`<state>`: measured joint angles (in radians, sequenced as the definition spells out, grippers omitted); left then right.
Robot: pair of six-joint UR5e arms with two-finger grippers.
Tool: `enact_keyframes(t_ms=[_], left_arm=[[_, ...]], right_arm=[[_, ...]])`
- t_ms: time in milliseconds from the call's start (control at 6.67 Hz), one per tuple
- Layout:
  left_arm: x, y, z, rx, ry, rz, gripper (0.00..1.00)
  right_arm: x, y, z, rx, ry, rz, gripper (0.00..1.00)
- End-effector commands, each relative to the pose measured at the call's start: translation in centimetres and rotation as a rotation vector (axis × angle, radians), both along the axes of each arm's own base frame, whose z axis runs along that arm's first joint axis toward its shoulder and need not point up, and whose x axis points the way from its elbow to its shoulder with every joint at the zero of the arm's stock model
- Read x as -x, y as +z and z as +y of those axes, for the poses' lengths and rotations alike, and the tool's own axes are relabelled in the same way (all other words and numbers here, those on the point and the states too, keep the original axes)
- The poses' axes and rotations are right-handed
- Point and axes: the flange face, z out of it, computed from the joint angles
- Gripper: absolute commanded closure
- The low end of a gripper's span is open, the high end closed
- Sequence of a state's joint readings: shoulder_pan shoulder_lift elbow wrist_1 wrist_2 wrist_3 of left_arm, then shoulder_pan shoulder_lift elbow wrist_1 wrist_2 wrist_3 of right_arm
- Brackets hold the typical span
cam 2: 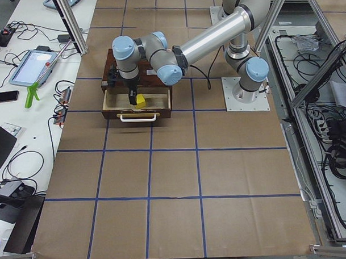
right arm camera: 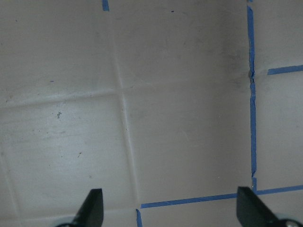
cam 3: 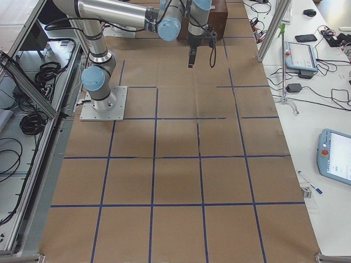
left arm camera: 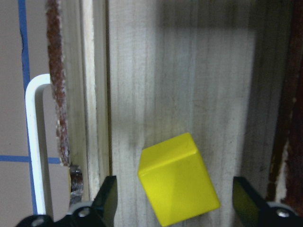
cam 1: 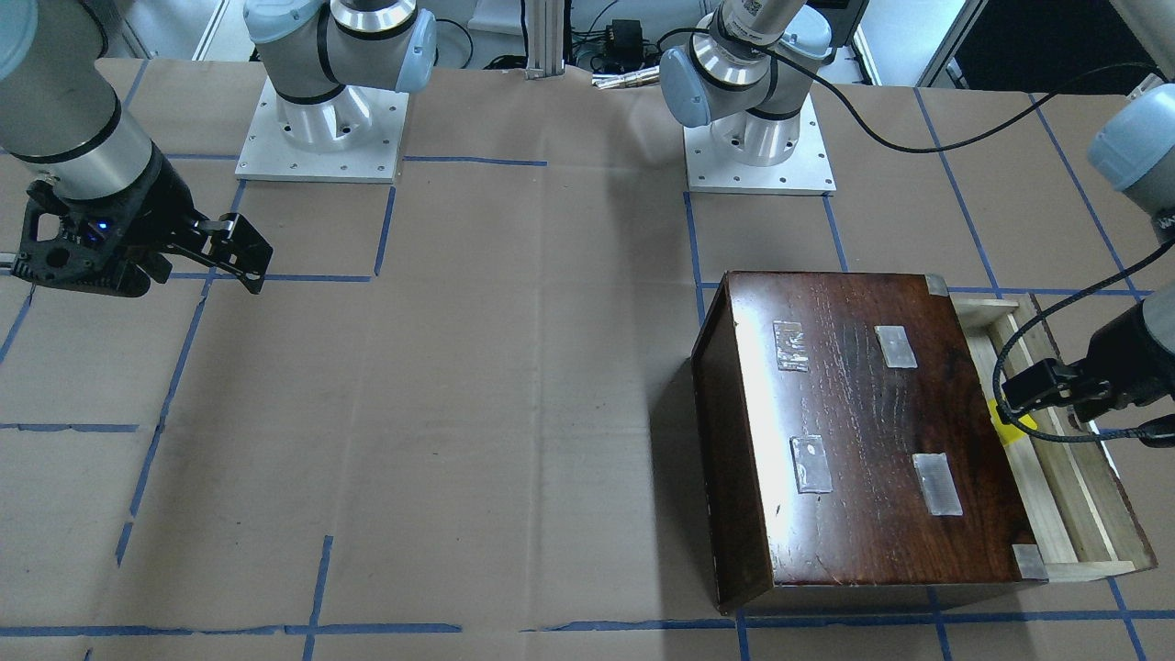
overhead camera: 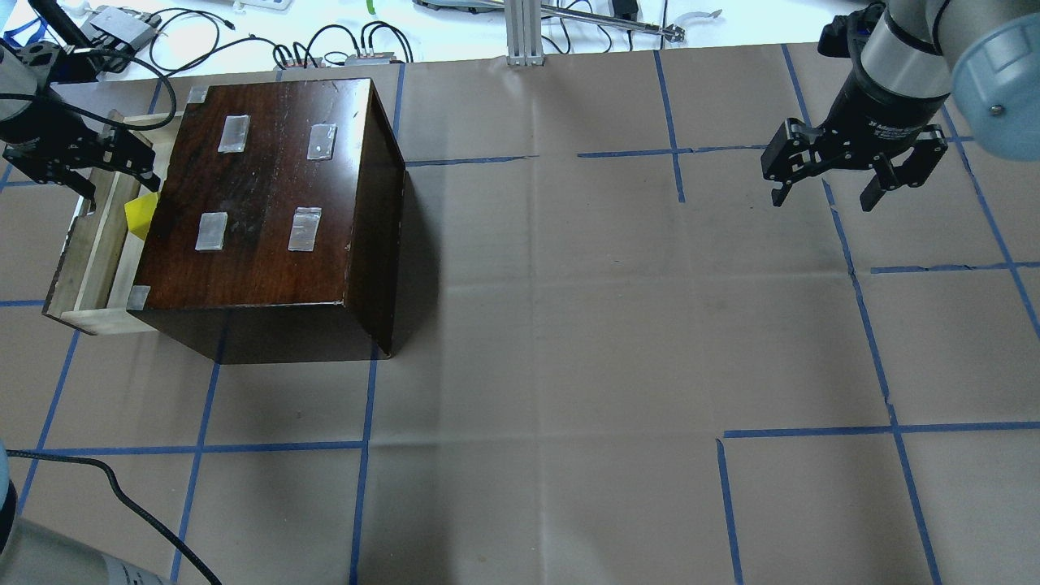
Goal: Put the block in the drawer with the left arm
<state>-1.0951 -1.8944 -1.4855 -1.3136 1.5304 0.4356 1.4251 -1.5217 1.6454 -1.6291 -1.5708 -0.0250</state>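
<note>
One block [left arm camera: 179, 178], lying skewed on drawer [left arm camera: 213, 85] floor directly beneath left gripper [left arm camera: 175, 195] (jaws apart, clear of it); right gripper [overhead camera: 823, 195] likewise apart, far off.

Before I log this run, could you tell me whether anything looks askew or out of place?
The small yellow block lies on the floor of the pale wooden drawer turned at an angle to its walls, not square. The left pincer is open, not touching it. Nothing else stands out.

Robotics lab, bolted arm bases [cam 1: 321, 119], teach pendant [cam 3: 335, 156], cable bundles [cam 2: 340, 158], blue-taped paper-covered table [overhead camera: 569, 325]
</note>
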Motion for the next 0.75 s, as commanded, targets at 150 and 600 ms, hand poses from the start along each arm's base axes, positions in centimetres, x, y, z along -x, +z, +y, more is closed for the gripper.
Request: enact_keyframes(t_ms=[150,600], left_arm=[[0.6,5.7,2.2,0.036,0.006,-0.067,0.01],[9.2,9.5,3.6,0.043,0.084,-0.05,0.01]], right_arm=[[0.0,-0.1,0.0,-0.002,0.001,0.0,0.0],[0.0,0.0,0.0,-0.001,0.0,0.0,0.0]])
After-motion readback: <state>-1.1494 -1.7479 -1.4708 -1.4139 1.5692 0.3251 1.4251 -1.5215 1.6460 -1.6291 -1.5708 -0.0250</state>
